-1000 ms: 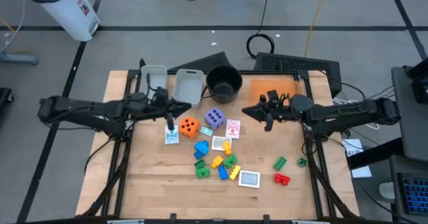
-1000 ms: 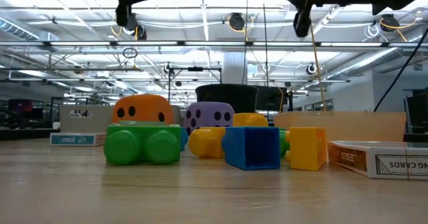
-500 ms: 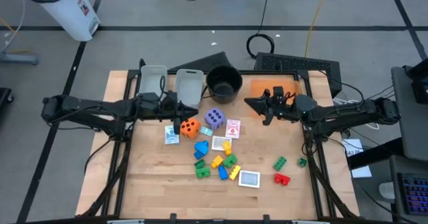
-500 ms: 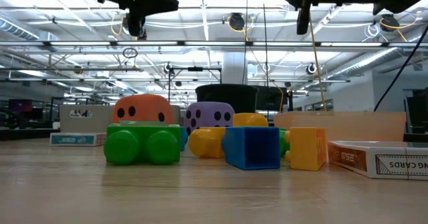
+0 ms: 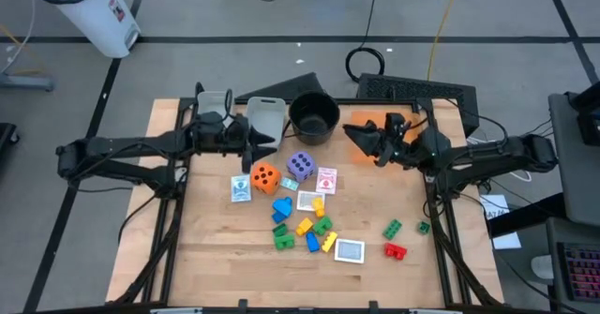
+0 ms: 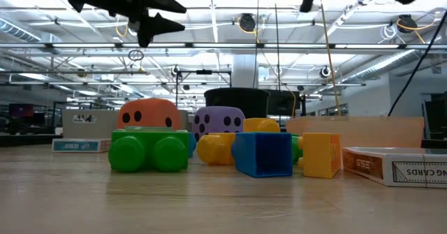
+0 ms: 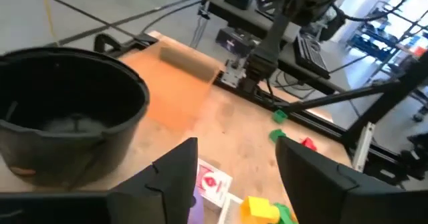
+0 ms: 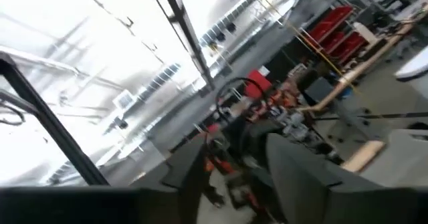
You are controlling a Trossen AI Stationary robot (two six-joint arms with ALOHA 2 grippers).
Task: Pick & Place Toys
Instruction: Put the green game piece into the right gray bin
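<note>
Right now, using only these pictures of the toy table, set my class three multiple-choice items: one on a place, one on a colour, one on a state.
1. What lies right beside the orange die, on its right in the high view?
A. purple die
B. red block
C. grey bin

2. What colour is the block nearest the table's right edge?
A. yellow
B. blue
C. green

3. What is the left hand holding?
A. orange die
B. a card
C. nothing

Answers:
1 A, the purple die sits next to it.
2 C, a small green block lies there.
3 C, its fingers stand apart and empty.
</note>
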